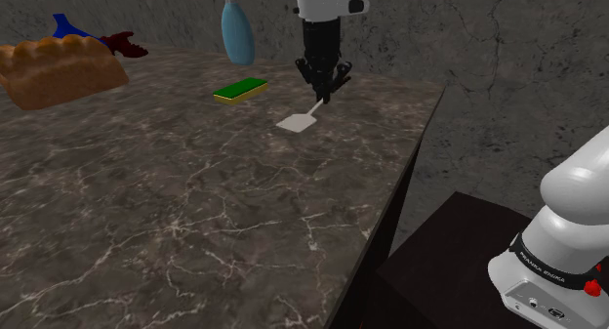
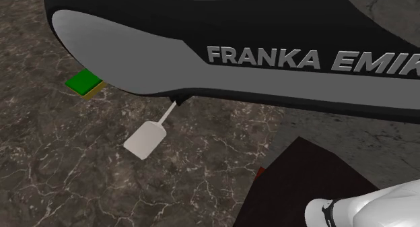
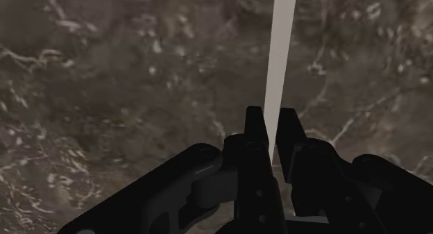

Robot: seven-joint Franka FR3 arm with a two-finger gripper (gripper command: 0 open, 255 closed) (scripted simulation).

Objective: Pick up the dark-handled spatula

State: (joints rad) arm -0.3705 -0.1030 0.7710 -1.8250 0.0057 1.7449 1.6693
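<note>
My gripper (image 1: pixel 320 95) is down over the dark marbled table (image 1: pixel 176 220), near the green sponge (image 1: pixel 240 89) with its yellow underside, on the sponge's side toward the table's edge and my dark stand (image 1: pixel 439 268). In the wrist view my 2 black fingers (image 3: pixel 255 132) stand narrow, with only a slim gap, and the pale shaft of the spatula (image 3: pixel 281 59) runs straight out from between them: I'm clamped on it at the handle end. That end is buried in my grip, so I cannot make out its colour. From the shoulder view the spatula slopes down and away from my fingertips, its flat pale blade lowest and a little nearer the camera than the sponge. I cannot tell if the blade touches the table or hangs just above it. The second exterior view has the same thin shaft and square blade (image 2: pixel 143 139) near the sponge (image 2: pixel 82 82), apart from it, and my own arm (image 2: pixel 202 44) sweeps across the top with white lettering on its side. Beyond the sponge, toward the grey wall, stands a light blue bottle (image 1: pixel 236 29). Well apart from the sponge, toward the shoulder view's left, lies a brown loaf (image 1: pixel 60 71).
</note>
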